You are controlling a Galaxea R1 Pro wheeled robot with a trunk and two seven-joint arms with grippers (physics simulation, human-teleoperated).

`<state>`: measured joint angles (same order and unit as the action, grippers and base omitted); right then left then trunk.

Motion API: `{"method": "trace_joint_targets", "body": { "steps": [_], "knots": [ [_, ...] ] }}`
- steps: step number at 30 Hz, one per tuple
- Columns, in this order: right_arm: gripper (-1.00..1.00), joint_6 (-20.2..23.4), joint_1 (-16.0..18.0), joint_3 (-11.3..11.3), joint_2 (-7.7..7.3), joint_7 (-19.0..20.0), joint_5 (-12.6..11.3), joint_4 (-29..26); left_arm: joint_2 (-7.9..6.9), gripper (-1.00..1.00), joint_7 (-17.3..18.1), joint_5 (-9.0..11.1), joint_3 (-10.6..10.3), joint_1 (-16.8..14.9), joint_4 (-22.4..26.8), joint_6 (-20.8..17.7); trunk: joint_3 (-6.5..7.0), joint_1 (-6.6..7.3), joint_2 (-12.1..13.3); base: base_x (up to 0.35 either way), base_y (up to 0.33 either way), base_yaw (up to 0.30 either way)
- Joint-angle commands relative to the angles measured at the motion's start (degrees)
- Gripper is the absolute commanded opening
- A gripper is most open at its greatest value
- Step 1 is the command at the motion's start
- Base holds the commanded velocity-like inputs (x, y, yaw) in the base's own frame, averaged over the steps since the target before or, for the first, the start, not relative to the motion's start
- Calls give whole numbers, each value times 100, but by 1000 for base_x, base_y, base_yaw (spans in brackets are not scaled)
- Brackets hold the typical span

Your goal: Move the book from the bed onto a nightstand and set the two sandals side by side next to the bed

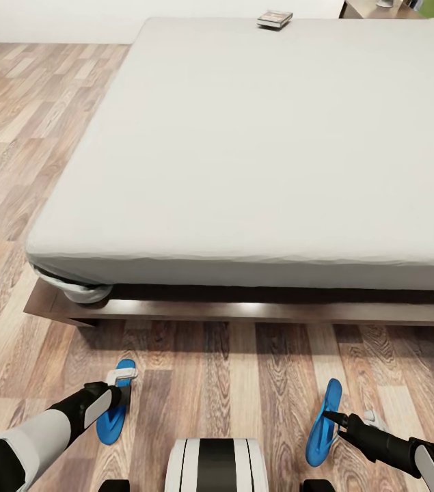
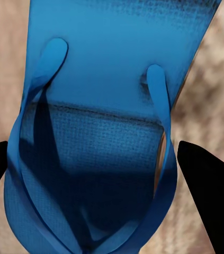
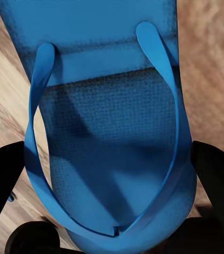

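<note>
Two blue sandals are seen against the wood-plank floor at the foot of the bed. The left sandal is at about 7 o'clock in the head view; the right sandal is held tilted in the right gripper at about 5 o'clock. They are well apart, with the robot's base between them.

The left gripper is positioned at the left sandal. In the left wrist view its fingers are spread to either side of the sandal; whether they touch it cannot be told. The right gripper is at the right sandal's edge. In the right wrist view its fingers flank the sandal; a firm pinch cannot be confirmed.

The book rests on the mattress at 12 o'clock, near the far edge of the bed.

Risks, as judged:
- The thin sole may bend or slip out of a shallow grip.
- The tilted right sandal may topple if released early.
- Fingertips may scrape the floor on descent.
- The pair may be left apart or skewed.

The floor is flat and hard. A white wall is seen beyond the bed.
</note>
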<state>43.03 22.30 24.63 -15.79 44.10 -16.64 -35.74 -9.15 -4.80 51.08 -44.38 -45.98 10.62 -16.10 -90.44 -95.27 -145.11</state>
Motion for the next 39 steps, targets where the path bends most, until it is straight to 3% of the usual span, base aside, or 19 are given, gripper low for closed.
{"method": "trace_joint_targets", "body": {
  "steps": [1,17,39],
  "knots": [
    [-100,31,3,16,3,12,-5,-1,-9,100,-48,60,-35,2,-25,-25,-3,-1,0,0,0,0],
    [-100,31,3,16,-1,13,-5,1,-16,100,-48,60,-35,2,-25,-25,-3,-1,0,0,0,0],
    [-100,32,3,16,4,11,-5,2,-8,100,-48,60,-34,2,-25,-33,484,56,29,0,0,0]
  ]
}}
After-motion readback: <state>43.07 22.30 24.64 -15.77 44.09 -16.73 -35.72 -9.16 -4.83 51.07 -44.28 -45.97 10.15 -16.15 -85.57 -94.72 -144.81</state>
